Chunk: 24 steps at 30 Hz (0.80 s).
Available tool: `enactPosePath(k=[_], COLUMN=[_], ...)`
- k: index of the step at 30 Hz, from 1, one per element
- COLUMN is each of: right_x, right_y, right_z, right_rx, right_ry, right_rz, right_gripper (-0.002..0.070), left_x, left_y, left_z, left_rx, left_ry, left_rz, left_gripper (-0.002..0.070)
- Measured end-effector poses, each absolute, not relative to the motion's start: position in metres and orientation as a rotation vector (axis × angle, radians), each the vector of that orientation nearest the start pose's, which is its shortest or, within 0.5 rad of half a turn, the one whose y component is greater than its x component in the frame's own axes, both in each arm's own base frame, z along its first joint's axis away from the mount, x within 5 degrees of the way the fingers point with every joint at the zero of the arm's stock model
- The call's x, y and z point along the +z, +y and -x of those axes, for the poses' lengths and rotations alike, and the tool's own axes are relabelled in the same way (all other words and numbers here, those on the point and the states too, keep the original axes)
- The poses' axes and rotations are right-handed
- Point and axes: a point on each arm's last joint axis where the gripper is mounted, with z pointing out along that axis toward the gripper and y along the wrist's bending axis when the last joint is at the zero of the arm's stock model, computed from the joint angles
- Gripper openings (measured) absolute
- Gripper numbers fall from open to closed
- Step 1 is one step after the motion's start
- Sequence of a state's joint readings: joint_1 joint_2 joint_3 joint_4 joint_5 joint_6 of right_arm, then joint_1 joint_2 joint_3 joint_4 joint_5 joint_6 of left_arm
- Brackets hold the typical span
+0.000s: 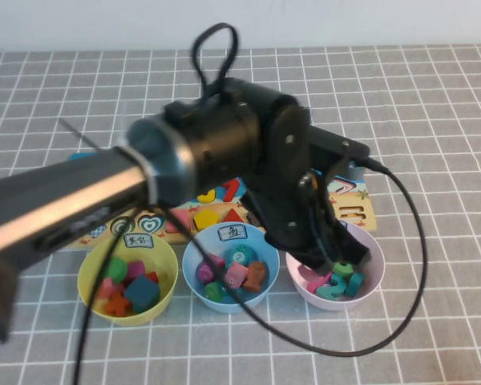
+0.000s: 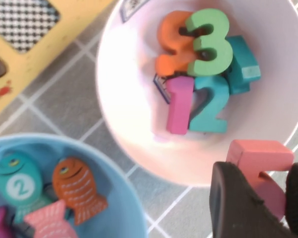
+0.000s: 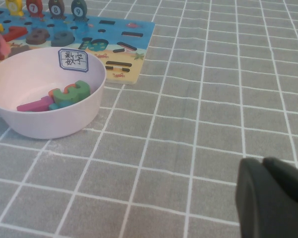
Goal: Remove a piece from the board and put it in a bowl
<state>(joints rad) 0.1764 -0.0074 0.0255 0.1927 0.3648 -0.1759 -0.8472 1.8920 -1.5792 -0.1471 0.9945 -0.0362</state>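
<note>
Beside the pink-lilac bowl, on its left, stand a yellow bowl of shape blocks and a light blue bowl of fish pieces; the board lies just behind all three. Above the pink-lilac bowl's rim the left gripper pinches the coral-pink 5, its dark fingers pressed on the numeral's lower curve. The 5's flat top bar points toward the bowl's middle, its long axis running from the fingers toward the bowl. I judge it light, stiff wood, smooth-painted and not fragile, best held across its flat faces. Well to the right of the bowl, the right gripper hangs low over the checked cloth, pressed together and empty.
</note>
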Motion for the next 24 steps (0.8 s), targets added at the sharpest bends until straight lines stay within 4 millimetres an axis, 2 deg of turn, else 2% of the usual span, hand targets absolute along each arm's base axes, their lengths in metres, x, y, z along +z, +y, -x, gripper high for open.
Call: enactPosePath(k=[8,24], right_x=[0.173,0.173], right_y=[0.015,0.015], right_z=[-0.051,-0.051], right_rx=[0.189,0.189], right_ry=[1.853,1.853], right_rz=[0.208,0.208], right_gripper=[-0.0019,-0.0019], left_x=[0.249,0.226], left_y=[-0.338,-0.35], left_z=[-0.267,-0.272], left_rx=[-0.325,-0.293], left_ry=[2.688,2.682], left_rz=[-1.07,-1.085], left_gripper=[0.018,0.018])
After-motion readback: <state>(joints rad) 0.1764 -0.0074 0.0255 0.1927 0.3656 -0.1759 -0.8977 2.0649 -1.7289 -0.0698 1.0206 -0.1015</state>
